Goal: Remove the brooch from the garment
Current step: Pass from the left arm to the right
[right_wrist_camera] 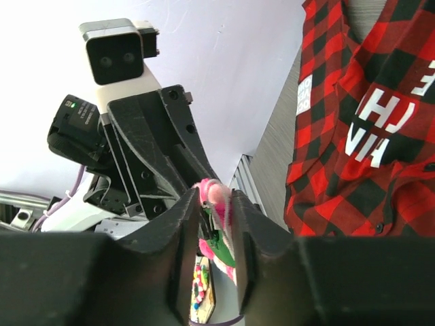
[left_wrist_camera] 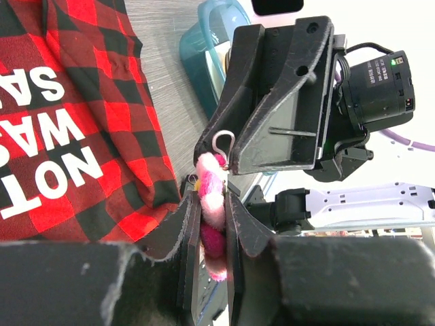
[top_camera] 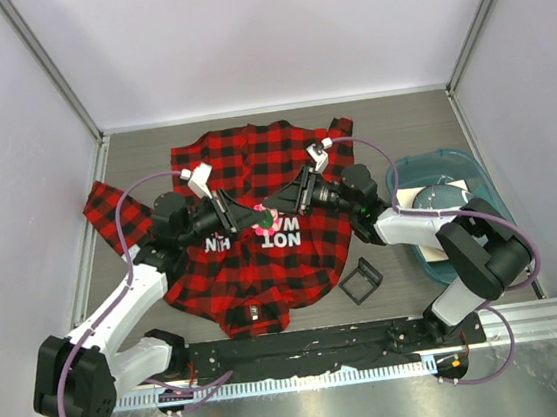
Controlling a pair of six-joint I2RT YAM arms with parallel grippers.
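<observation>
The pink brooch is between both grippers above the middle of the red-and-black check garment. My left gripper is shut on its fuzzy pink petals. My right gripper is closing on the brooch from the opposite side, at the end with the metal pin loop and green backing. The garment lies flat with its white lettering showing, and also shows in the right wrist view. No fold of the garment touches my left finger; the pin is clear of the cloth.
A teal basin holding a pale object stands at the right. A small black square frame lies on the table by the garment's lower right hem. A black rail runs along the near edge. Walls close in the left, back and right.
</observation>
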